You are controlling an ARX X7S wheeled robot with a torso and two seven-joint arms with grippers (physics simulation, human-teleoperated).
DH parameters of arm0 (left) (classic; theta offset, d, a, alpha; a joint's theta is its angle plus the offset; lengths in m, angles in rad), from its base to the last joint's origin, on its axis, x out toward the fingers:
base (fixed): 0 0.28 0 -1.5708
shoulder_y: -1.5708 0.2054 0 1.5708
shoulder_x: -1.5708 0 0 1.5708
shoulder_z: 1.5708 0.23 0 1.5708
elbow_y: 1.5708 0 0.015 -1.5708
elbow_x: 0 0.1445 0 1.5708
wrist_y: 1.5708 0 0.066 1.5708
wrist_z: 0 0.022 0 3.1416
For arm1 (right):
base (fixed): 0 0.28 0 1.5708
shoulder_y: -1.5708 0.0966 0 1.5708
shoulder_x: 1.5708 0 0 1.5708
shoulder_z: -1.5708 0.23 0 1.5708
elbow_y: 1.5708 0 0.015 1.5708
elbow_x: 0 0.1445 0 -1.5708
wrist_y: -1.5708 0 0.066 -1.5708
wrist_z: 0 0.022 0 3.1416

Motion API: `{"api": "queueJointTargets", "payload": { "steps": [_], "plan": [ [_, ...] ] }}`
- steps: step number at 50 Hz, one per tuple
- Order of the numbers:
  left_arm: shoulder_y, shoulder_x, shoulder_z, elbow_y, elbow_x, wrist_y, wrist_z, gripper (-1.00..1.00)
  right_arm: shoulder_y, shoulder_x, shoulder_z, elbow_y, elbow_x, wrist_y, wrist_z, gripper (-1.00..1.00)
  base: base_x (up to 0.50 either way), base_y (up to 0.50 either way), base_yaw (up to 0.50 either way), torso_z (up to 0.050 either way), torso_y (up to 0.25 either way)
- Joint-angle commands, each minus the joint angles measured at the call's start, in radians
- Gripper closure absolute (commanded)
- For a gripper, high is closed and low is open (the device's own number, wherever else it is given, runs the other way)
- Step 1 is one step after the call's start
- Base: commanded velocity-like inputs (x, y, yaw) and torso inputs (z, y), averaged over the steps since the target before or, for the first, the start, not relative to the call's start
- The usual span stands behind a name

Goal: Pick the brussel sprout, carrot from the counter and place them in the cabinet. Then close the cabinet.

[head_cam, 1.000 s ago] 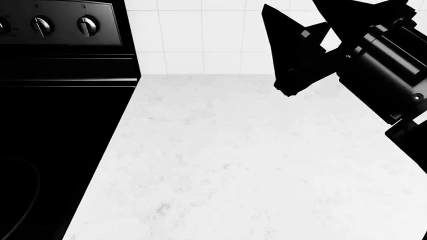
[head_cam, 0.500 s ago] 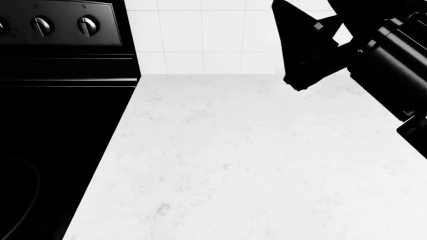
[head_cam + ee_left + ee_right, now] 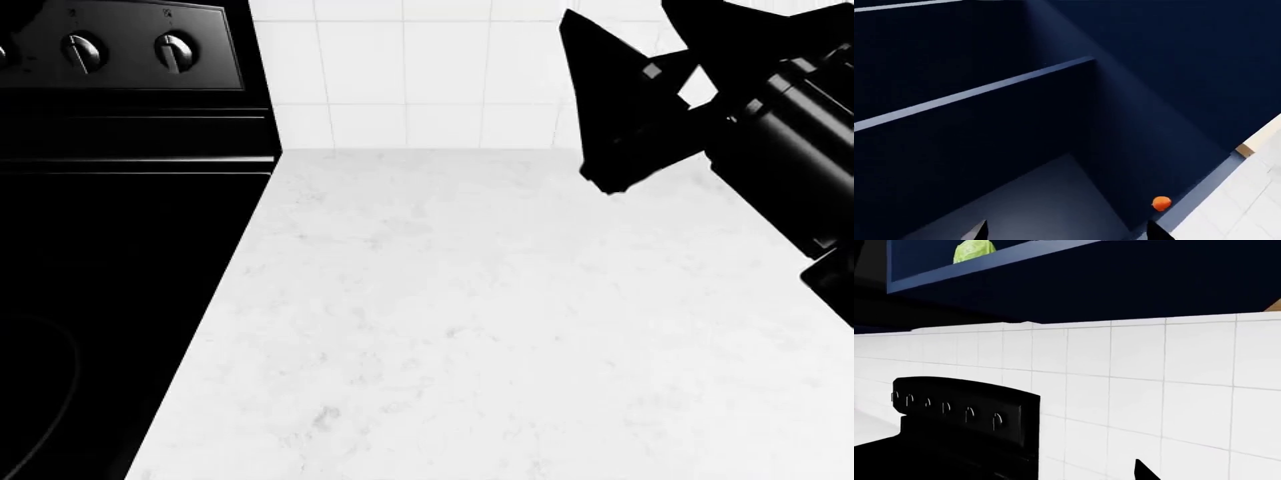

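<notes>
Two task items are recorded inside the dark blue cabinet (image 3: 987,150). Carrot (image 3: 1161,203): seen in the left wrist view as a small orange blob at the front edge of a lower compartment, beside the cabinet's side wall; its tapered shape cannot be made out. Brussel sprout (image 3: 975,251): seen in the right wrist view as a yellow-green leafy ball resting on a shelf in the open cabinet, above the white tiled wall (image 3: 1154,390).

Left tool (image 3: 1067,232): only two dark finger tips are shown, one at (image 3: 977,231), set wide apart, so it is recorded as spread open and empty, pointed into the cabinet.

Right tool (image 3: 641,110): shown in the head view as a black silhouette raised at the far right over the counter (image 3: 467,330), in front of the tiled wall. Whether its fingers are parted or closed cannot be told; nothing is seen held in it.

Counter: white stone-look surface with faint grey veining.

Stove (image 3: 120,250): black, adjoining the counter on the left, with round knobs (image 3: 174,50) on its back panel.
</notes>
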Motion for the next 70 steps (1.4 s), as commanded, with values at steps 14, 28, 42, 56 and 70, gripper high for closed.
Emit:
{"api": "queueJointTargets", "payload": {
  "steps": [14,28,42,56,70],
  "plan": [
    [0.177,-0.055,0.096,0.049,-0.039,-0.070,0.017,-1.00,-0.140,0.031,0.051,-0.049,-0.062,-0.043,-0.005,-1.00,0.00,0.00,0.00,0.000,0.000],
    [0.248,-0.087,0.120,0.033,-0.069,-0.090,0.041,-1.00,-0.131,0.021,0.054,-0.041,-0.085,-0.066,0.005,-1.00,0.00,0.00,0.00,0.000,0.000],
    [0.319,-0.113,0.081,0.022,-0.091,-0.094,-0.012,-1.00,-0.150,0.001,0.059,-0.038,-0.125,-0.097,0.020,-1.00,0.00,0.00,0.00,0.000,0.000],
    [0.340,-0.108,0.038,0.013,-0.114,-0.099,-0.062,-1.00,-0.187,-0.004,0.067,-0.044,-0.133,-0.115,0.022,-1.00,-0.03,-0.03,0.00,0.000,0.000],
    [0.342,-0.107,0.015,0.013,-0.131,-0.105,-0.083,-1.00,-0.182,-0.001,0.060,-0.041,-0.126,-0.113,0.037,-1.00,-0.14,-0.19,0.00,0.000,0.000]
  ]
}}
